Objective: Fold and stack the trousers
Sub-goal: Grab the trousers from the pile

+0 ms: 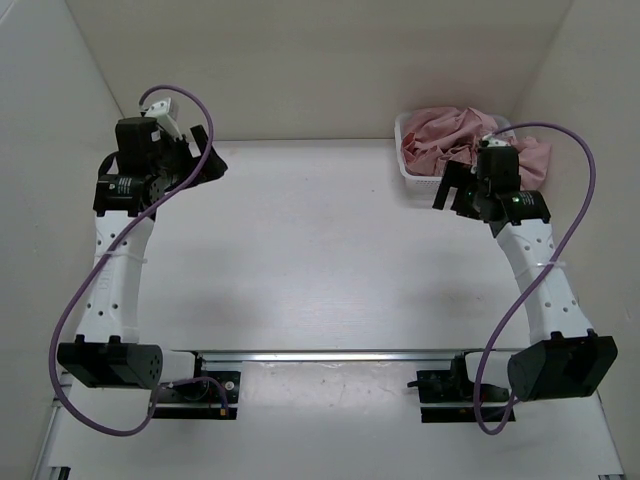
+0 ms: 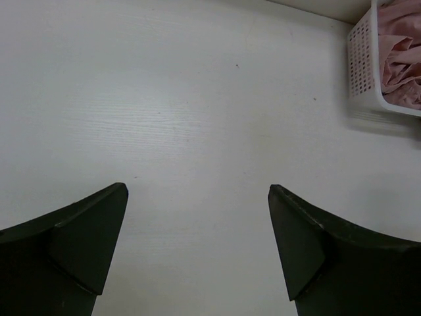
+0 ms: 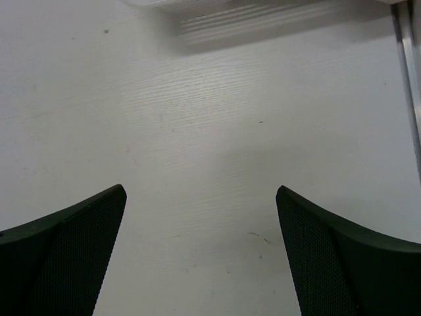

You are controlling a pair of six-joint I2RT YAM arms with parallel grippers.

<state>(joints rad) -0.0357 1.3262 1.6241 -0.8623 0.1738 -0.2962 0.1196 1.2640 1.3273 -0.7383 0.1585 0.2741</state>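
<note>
The dusty-pink trousers (image 1: 440, 132) lie crumpled in a white perforated basket (image 1: 412, 172) at the back right of the table. They also show in the left wrist view (image 2: 400, 56), at its upper right corner, inside the basket (image 2: 360, 66). My right gripper (image 1: 450, 192) is open and empty, just in front of the basket, over bare table (image 3: 200, 204). My left gripper (image 1: 212, 160) is open and empty at the back left, far from the basket, with bare table between its fingers (image 2: 197, 197).
White walls enclose the table on the left, back and right. A metal rail (image 1: 330, 354) runs across the near edge between the arm bases. A rail edge (image 3: 409, 85) shows at the right of the right wrist view.
</note>
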